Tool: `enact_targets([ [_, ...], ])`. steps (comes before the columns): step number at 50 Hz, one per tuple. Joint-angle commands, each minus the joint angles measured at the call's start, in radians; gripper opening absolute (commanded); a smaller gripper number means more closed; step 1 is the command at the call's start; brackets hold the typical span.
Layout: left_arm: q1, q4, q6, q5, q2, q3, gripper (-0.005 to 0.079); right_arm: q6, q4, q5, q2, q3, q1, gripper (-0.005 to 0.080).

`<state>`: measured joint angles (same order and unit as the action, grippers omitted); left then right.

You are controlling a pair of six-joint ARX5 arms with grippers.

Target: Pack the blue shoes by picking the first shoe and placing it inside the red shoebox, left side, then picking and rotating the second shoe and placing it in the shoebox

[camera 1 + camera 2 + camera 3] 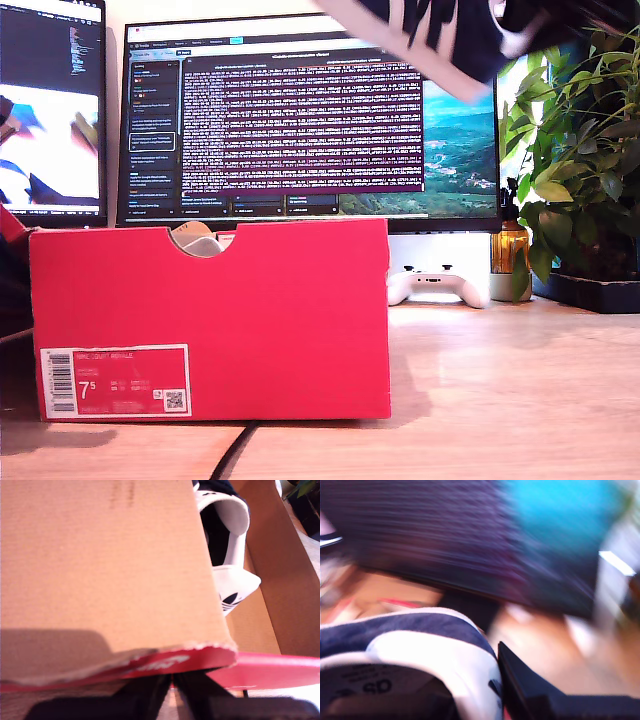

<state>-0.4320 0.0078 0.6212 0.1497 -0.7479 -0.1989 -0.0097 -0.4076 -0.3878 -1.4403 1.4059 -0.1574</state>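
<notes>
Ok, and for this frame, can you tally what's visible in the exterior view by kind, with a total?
Blue shoes: 2, one carried in the air at the top, one showing through the shoebox notch
Red shoebox: 1
Monitors: 2
White game controller: 1
Potted plant: 1
Amber bottle: 1
Total: 8

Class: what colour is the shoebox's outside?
Bright red shoebox, with a white label; clearest in the exterior view.
</notes>
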Motion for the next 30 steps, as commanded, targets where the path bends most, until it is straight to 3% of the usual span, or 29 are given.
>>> enact_targets([
  [1,-0.002,0.008,0.000,-0.001,0.000,-0.005,-0.0019,-0.017,0.074,-0.024,-0.002,0.016,-0.013,-0.0013],
  [15,-0.002,0.008,0.000,-0.001,0.000,-0.005,-0.0019,-0.197,0.241,-0.033,-0.058,0.016,-0.096,-0.0013],
  [30,-0.002,0.008,0.000,-0.001,0.000,-0.005,-0.0019,-0.530,0.380,-0.013,-0.143,0.016,-0.184,-0.0013],
])
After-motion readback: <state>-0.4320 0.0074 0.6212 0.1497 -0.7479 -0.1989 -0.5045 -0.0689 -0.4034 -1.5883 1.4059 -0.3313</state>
